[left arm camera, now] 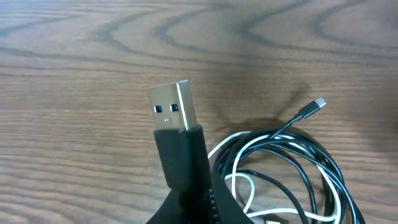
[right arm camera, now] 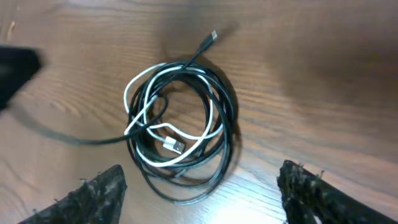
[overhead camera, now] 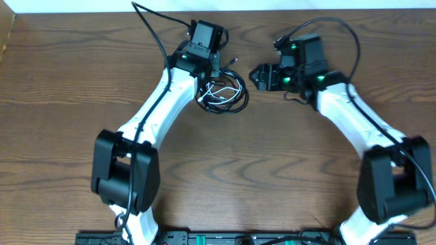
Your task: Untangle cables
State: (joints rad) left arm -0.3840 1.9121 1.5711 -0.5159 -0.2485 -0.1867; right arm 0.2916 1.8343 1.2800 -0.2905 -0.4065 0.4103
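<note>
Black and white cables lie coiled on the wooden tabletop, upper middle. The left pincer squeezes a USB plug; the right pincer stands open.

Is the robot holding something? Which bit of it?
Yes. The left hand is pinching a black USB plug by its black casing, just below the metal tip. The right hand is open and holds nothing.

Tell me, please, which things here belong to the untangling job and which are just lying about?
Job: black cables and white cable, tangled in one coil; USB plug, clamped in the left gripper; right gripper, open.
Not the job: wooden table; arms' own black leads.
</note>
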